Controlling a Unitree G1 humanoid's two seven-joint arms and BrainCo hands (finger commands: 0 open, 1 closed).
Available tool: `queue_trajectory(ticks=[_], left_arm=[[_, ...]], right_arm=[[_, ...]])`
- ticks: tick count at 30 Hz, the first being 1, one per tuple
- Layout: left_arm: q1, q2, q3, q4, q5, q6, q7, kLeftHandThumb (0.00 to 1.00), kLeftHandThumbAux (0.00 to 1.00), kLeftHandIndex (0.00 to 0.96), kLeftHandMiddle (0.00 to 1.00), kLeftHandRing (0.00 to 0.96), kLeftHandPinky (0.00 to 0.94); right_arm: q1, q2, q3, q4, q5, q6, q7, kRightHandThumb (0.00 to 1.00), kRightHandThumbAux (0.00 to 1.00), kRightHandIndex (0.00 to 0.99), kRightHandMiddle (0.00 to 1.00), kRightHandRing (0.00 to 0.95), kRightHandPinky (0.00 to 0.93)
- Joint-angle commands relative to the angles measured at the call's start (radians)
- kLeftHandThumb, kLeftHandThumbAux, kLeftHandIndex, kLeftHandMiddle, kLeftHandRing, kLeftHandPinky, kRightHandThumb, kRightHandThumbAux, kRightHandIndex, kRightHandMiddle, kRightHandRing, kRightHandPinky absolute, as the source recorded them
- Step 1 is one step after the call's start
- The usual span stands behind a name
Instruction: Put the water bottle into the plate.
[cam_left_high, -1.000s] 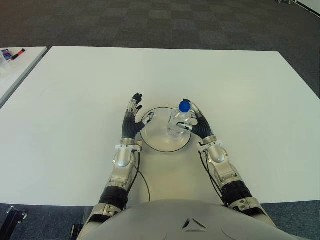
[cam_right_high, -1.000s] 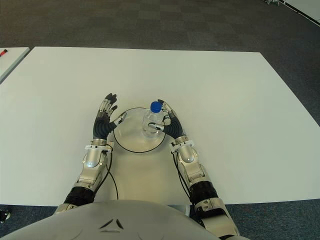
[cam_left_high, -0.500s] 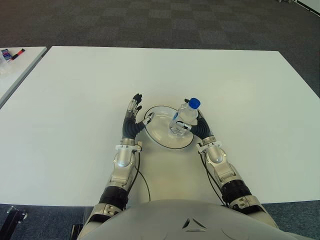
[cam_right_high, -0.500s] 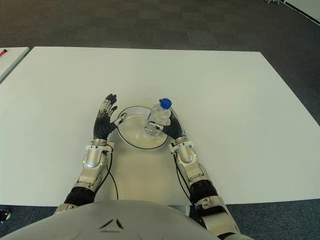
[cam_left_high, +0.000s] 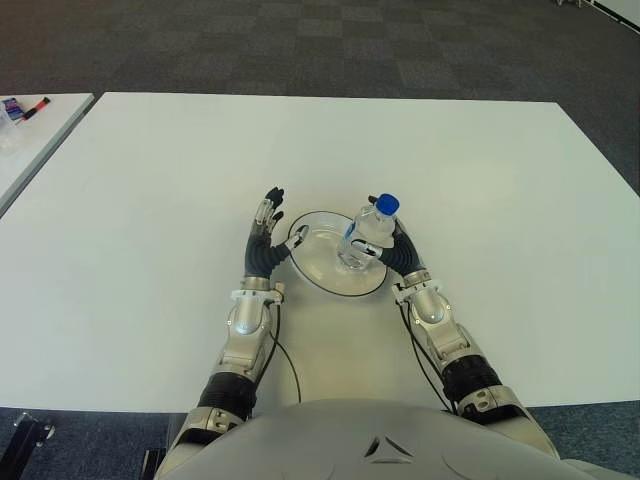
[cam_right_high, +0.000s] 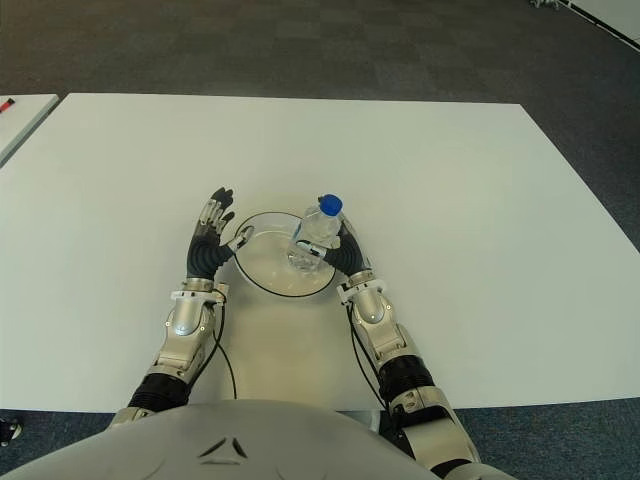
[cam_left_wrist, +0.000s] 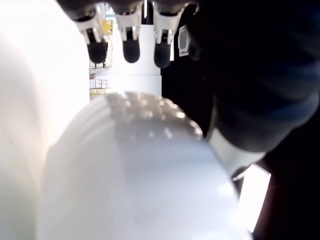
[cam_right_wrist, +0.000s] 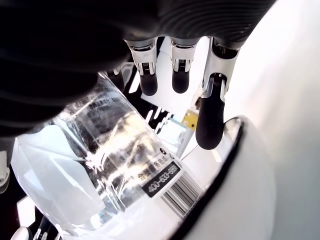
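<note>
The clear water bottle (cam_left_high: 363, 240) with a blue cap (cam_left_high: 388, 205) has its base in the round plate (cam_left_high: 318, 265) and leans to the right. My right hand (cam_left_high: 398, 254) is open around it at the plate's right rim, fingers behind the bottle and thumb in front. The right wrist view shows the bottle (cam_right_wrist: 100, 150) lying against the palm, with the fingers (cam_right_wrist: 179, 70) reaching past it over the plate's dark rim (cam_right_wrist: 222, 172). My left hand (cam_left_high: 268, 232) stands open at the plate's left rim, its thumb at the edge.
The white table (cam_left_high: 150, 200) stretches wide on all sides of the plate. A second white table (cam_left_high: 30, 135) stands at the far left with markers (cam_left_high: 28, 108) on it. Dark carpet lies beyond the far edge.
The bottle has gone from upright to leaning right, its cap moving right with my right hand. The plate has shifted slightly away from me. My left hand has stayed in place.
</note>
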Motion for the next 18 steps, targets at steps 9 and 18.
queue_trajectory(ticks=[9,18], left_arm=[[-0.007,-0.043,-0.005,0.014,0.008,0.002,0.018,0.253,0.842,0.064,0.102,0.084,0.108],[-0.005,-0.042,-0.007,0.013,0.007,0.006,0.018,0.257,0.846,0.065,0.101,0.081,0.096]], right_arm=[[-0.005,-0.01,0.007,0.092,-0.01,-0.01,-0.01,0.575,0.451,0.0,0.0,0.0,0.105],[-0.01,-0.007,0.006,0.104,-0.003,-0.001,-0.003,0.575,0.46,0.0,0.0,0.0,0.094]])
